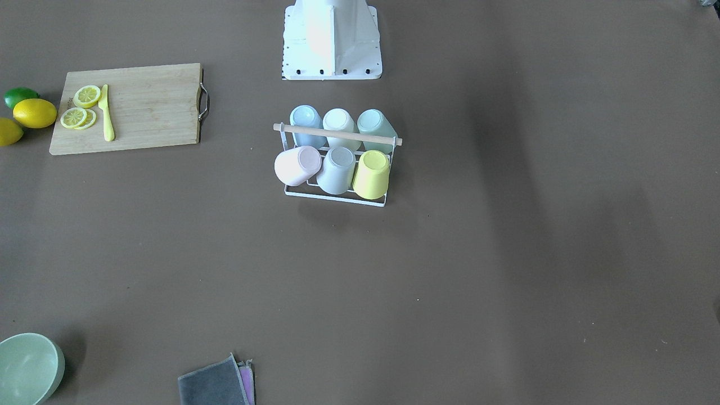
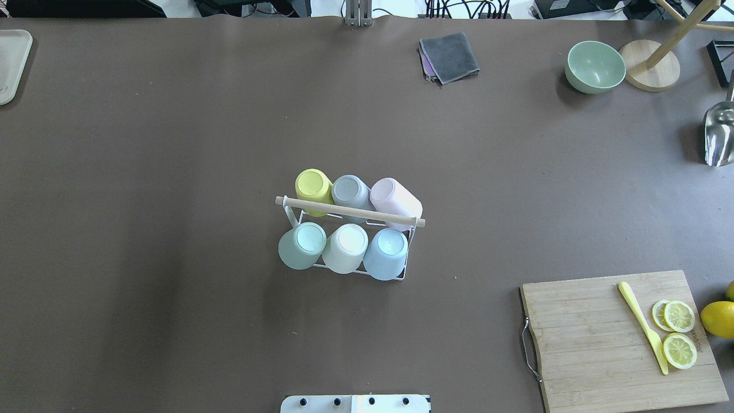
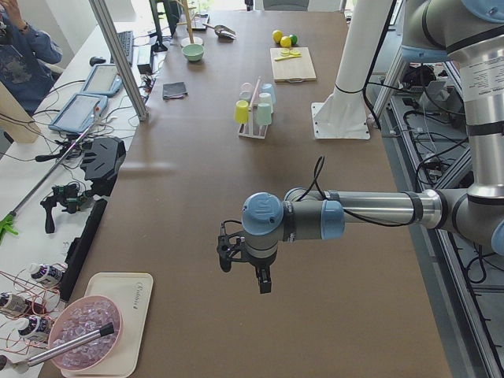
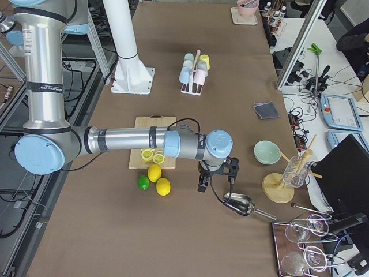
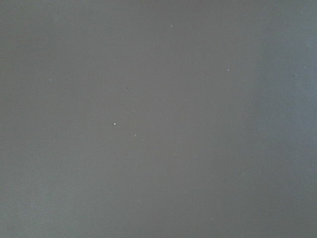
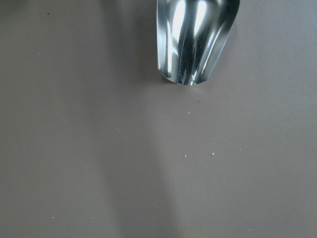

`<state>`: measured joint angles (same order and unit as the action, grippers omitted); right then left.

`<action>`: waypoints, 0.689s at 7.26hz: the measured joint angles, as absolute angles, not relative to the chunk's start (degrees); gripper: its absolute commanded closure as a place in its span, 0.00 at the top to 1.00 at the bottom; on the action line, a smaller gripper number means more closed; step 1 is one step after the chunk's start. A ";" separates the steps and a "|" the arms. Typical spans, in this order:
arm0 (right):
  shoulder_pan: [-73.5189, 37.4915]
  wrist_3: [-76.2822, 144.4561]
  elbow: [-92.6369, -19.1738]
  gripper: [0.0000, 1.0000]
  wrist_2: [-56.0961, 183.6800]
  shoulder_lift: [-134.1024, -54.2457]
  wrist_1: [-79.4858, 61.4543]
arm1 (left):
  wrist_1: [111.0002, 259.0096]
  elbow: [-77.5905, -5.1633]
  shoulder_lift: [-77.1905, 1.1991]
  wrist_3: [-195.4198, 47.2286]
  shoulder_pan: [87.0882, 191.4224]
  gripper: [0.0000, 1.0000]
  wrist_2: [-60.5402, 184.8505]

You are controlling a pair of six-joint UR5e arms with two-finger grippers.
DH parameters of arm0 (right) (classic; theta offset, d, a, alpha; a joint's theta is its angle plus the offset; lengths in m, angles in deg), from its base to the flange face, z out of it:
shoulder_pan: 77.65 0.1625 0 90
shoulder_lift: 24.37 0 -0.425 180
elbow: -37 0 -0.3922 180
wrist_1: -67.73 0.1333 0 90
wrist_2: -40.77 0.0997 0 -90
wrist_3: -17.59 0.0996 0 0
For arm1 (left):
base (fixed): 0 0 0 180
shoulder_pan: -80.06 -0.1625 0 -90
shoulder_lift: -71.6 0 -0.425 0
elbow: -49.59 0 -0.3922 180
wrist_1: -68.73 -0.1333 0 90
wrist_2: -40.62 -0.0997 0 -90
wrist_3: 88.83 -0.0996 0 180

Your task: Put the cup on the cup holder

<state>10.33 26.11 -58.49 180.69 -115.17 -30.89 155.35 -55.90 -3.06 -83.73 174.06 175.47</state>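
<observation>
The cup holder [image 2: 350, 211] stands mid-way along the counter [image 2: 172, 172], six cups [image 2: 346, 248] upended on its prongs, three each side of the rod. The cutting board [image 2: 590, 338] lies well apart, its stamp too small to read. Only the side views show my left jaws and right jaws; both are open. My right wrist sees a metal scoop [image 6: 195, 39].

Even, diffuse overhead light. Brown matte table [image 1: 506, 253] crossed by broad, soft dark bands in front-facing and overhead views. White robot base [image 1: 332, 39] overexposed, surface detail washed out. White wire cup holder with wooden rod handle [image 1: 337, 135] casts faint, soft-edged shadow. Polished metal scoop [image 6: 195, 39] shows streaked glare in right wrist view. Left wrist view dim, flat grey, only pale specks resolved.
</observation>
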 measured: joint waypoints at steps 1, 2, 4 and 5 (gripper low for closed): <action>10.33 26.11 -58.65 1.00 180.69 -115.21 -30.88 | 155.38 -55.50 -3.13 -83.73 174.00 0.98 175.37; 10.33 26.11 -58.79 1.00 180.69 -115.26 -30.88 | 155.38 -55.24 -3.17 -83.73 173.96 0.98 175.34; 10.33 26.11 -58.90 1.00 180.71 -115.30 -30.88 | 155.38 -55.13 -3.19 -83.73 173.94 0.98 175.34; 10.33 26.11 -58.94 1.00 180.75 -115.28 -30.88 | 155.38 -55.14 -3.19 -83.73 173.97 0.98 175.35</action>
<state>10.33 26.11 -58.94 180.75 -115.28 -30.88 155.38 -55.14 -3.19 -83.73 173.97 175.35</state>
